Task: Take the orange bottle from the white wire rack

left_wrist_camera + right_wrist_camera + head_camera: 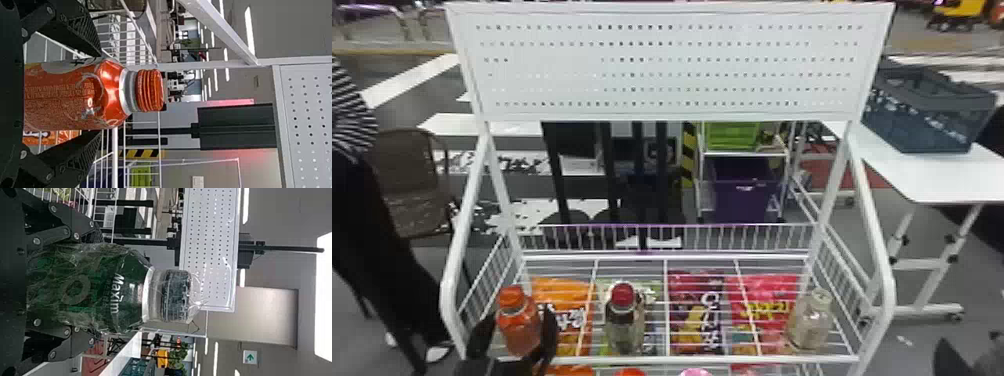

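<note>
Right up close, the left end effector (518, 322) is closing its fingers around the orange bottle (519, 330), which is upright at the front left corner of the white wire rack (712, 359). Along the front stand a red-capped bottle (624, 332) and, at the right corner, a pale bottle (809, 325); snack bags (697, 310) show beneath the wires. Off to the rack's right, the other end effector (949, 357) is clamped round a green bottle (117, 286) wrapped in clear plastic.

The head view crops the right claw (948, 357).
</note>
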